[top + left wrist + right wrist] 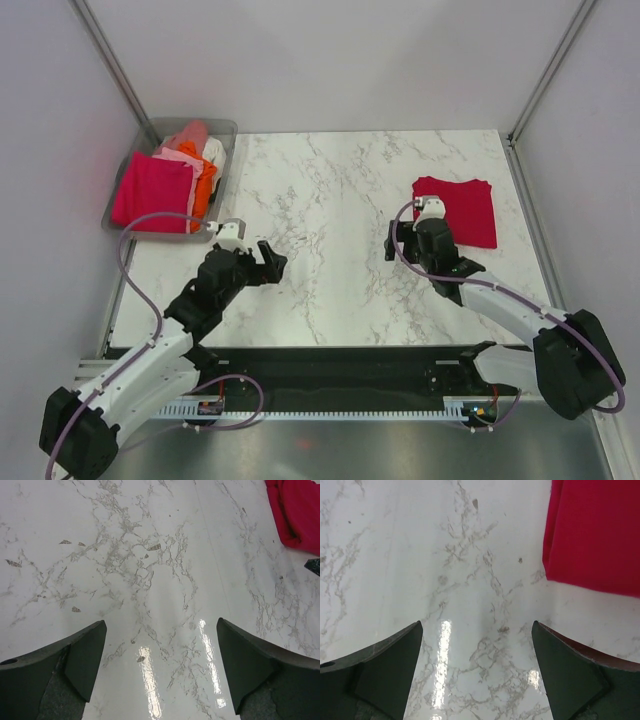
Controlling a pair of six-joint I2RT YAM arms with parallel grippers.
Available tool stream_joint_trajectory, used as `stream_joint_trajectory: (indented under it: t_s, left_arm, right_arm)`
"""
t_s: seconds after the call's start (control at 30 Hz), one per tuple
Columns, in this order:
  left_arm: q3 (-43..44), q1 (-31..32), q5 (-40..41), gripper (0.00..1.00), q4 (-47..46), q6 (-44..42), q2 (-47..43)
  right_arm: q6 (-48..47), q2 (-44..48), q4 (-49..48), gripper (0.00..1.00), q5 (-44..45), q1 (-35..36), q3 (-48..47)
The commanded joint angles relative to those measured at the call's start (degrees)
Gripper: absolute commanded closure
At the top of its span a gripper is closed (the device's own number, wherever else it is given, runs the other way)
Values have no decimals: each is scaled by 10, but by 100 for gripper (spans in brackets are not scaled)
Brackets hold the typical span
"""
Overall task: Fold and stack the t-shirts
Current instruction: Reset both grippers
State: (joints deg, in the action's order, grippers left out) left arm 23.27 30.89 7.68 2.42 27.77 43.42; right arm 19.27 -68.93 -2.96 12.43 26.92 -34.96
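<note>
A folded crimson red t-shirt (466, 207) lies flat on the marble table at the right; it also shows in the right wrist view (600, 530) and in the corner of the left wrist view (296, 510). A magenta-pink t-shirt (152, 190) lies in the near side of the clear bin (224, 134), with orange (203, 175), pale pink (190, 133) and white (214, 151) shirts bunched behind it. My left gripper (273, 258) (160, 667) is open and empty over bare marble. My right gripper (394, 240) (476, 667) is open and empty, just left of the red shirt.
The bin stands at the table's far left corner. Grey walls with metal posts (115, 70) close the back and sides. Purple cables (130, 260) loop along both arms. A black rail (330, 375) runs along the near edge.
</note>
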Motion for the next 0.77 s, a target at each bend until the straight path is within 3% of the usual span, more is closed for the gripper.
stream_joint_trajectory:
  t_s: [0.0, 0.23, 0.73]
  left_arm:
    - [-23, 2, 41, 2, -11, -37, -39]
    - [-78, 1, 92, 0, -22, -13, -105]
    - [-68, 1, 95, 1, -13, 1, -76]
  right_arm:
    - [28, 29, -117, 2, 3, 0, 60]
    - [47, -6, -155, 2, -34, 0, 96]
    - [51, -10, -180, 2, -49, 1, 115]
